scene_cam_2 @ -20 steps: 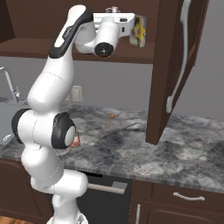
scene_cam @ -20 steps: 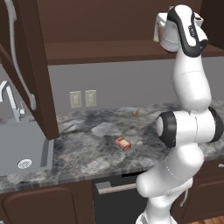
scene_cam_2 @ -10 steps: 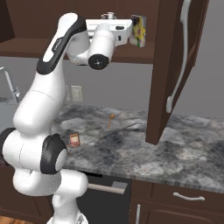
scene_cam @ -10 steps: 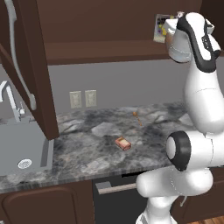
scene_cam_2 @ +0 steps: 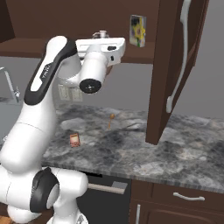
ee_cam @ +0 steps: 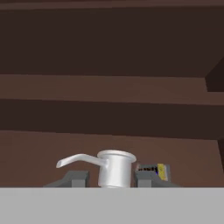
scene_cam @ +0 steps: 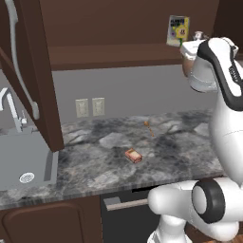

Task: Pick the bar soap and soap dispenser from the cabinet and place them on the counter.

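Note:
The soap dispenser shows its white-silver pump top between my two finger tips, and my gripper is shut on its neck. In the left base view the brown bottle hangs under my hand in front of the cabinet shelf, with its pump sticking up. In the right base view the pump top rises just above my hand. The bar soap lies flat on the marbled counter, well below the gripper.
A yellow-and-blue box stands on the shelf just past my hand. Open cabinet doors hang out over the counter on both sides. The sink and faucet are at left. A small orange thing lies near the wall.
My hand has come back from the yellow-and-blue box and dropped a little, carrying the soap dispenser with it. The bar soap has not moved.

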{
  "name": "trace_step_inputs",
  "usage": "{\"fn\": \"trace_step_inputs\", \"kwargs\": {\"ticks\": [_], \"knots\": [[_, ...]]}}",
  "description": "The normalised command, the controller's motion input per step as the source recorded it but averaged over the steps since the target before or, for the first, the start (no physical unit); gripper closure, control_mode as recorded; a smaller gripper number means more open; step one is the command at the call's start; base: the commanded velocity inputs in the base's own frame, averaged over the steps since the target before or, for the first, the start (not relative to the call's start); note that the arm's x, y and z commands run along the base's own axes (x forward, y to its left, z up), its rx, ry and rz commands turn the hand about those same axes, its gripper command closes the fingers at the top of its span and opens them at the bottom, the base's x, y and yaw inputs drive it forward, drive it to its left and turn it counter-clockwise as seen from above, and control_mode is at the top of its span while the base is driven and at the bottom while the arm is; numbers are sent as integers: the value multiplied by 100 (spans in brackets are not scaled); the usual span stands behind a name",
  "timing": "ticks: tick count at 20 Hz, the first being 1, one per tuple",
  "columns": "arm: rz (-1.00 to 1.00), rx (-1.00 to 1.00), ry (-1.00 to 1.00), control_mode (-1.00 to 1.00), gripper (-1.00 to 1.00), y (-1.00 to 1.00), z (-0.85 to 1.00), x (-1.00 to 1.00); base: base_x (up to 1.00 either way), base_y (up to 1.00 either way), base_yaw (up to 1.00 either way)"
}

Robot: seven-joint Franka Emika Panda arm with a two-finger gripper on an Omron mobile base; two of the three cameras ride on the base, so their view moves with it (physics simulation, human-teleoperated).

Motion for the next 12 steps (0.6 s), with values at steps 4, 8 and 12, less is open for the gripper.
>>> {"fn": "trace_step_inputs", "kwargs": {"ticks": [4, 8, 12], "knots": [[0, -3, 0, -100, 100, 9, -42, -53, 0, 0, 0], [0, -2, 0, -100, 100, 4, -41, -55, 0, 0, 0], [1, 0, -3, -100, 100, 1, -39, -55, 0, 0, 0]]}}
